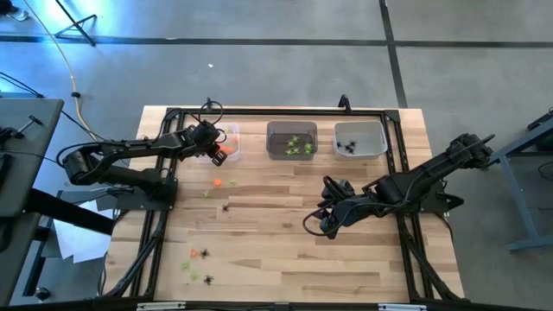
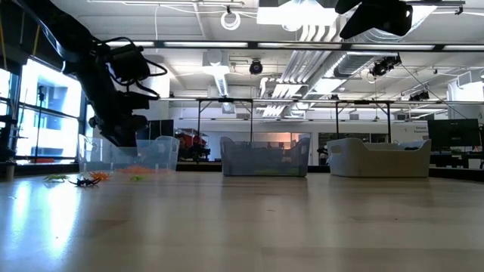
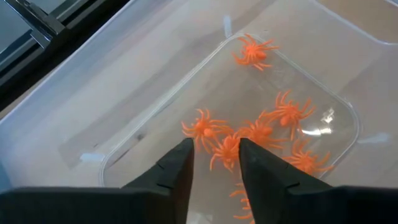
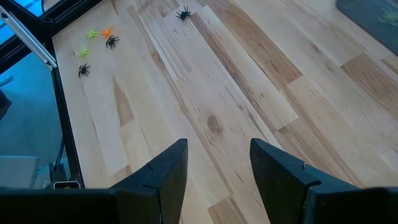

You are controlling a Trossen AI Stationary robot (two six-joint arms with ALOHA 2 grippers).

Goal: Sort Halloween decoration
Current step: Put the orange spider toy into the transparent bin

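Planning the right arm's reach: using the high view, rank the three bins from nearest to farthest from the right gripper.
From the right gripper:
1. Bin of green trinkets, middle of the row.
2. Bin of black spiders, right end; nearly as close.
3. Bin of orange trinkets, left end, under the left gripper.

Grey floor [image 1: 285, 52], bright windows [image 2: 45, 106], white ceiling [image 2: 249, 30] with ducts.

Your left arm reaches along the tabletop's far edge toward its left far corner, the left pincer [image 3: 214, 165] pointing down with its fingers slightly parted. Your right arm stretches in from the right edge to mid-tabletop, the right pincer [image 4: 217, 165] held with fingers partly open, gripping nothing.
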